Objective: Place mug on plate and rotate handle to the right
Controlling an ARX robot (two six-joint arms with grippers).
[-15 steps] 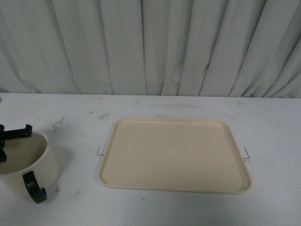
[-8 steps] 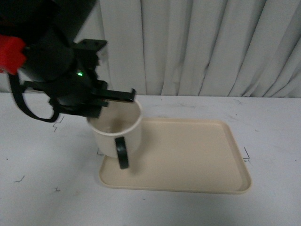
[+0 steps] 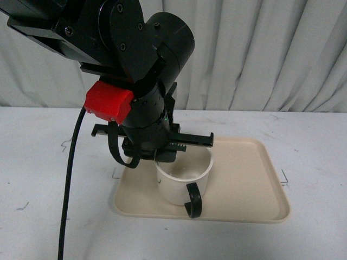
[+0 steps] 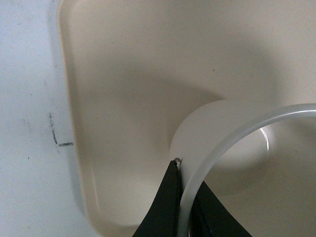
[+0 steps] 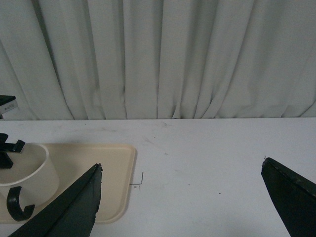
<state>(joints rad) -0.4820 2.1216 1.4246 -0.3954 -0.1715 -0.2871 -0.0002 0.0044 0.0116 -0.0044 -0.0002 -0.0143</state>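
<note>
The cream-white mug (image 3: 174, 187) stands upright in the front left part of the beige plate (image 3: 246, 179). Whether its base touches the plate I cannot tell. Its dark handle (image 3: 194, 201) points toward the camera, near the plate's front rim. My left gripper (image 3: 164, 155) is shut on the mug's rim from above. In the left wrist view the fingertips (image 4: 170, 197) pinch the rim of the mug (image 4: 232, 140) over the plate (image 4: 128, 74). My right gripper (image 5: 181, 168) hangs open and empty over bare table, right of the plate (image 5: 111, 168) and mug (image 5: 29, 175).
A white table (image 3: 49, 179) carries small black corner marks (image 3: 284, 177) beside the plate. A pleated white curtain (image 3: 271, 54) closes the back. The left arm's black cable (image 3: 69, 184) hangs down at the left.
My left arm has carried the mug from the table's left side rightward over the plate's left edge and then lower and further in. The handle still faces the front.
</note>
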